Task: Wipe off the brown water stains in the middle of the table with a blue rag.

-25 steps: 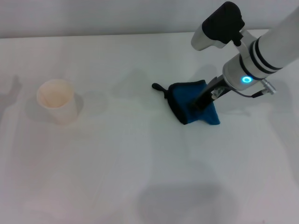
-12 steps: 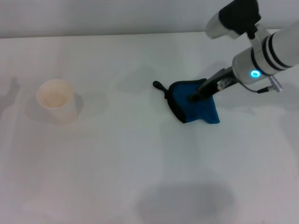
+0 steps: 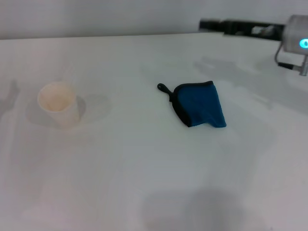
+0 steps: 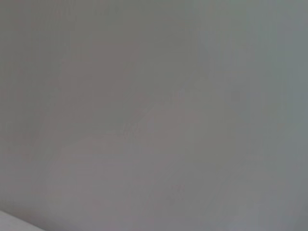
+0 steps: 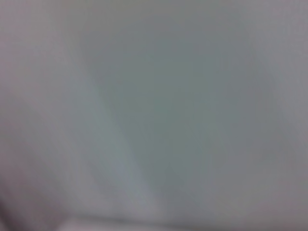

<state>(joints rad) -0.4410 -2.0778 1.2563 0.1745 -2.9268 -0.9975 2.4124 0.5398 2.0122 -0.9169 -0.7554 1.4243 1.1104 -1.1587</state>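
The blue rag (image 3: 199,105) lies folded on the white table (image 3: 144,168), right of centre, its black loop tab (image 3: 162,87) pointing left. Nothing touches it. My right gripper (image 3: 204,24) hangs high at the table's far right edge, well behind and above the rag, stretched out toward the left; its arm (image 3: 294,41) enters from the right with a lit blue ring. The brown water stains do not show in any view. Both wrist views hold only a blank pale surface. The left arm is out of view.
A white paper cup (image 3: 58,103) stands upright on the left side of the table. A soft grey shadow lies near the front edge.
My right gripper has let go of the rag, lifting up and back to the far right. The rag stays where it was, lying flatter.
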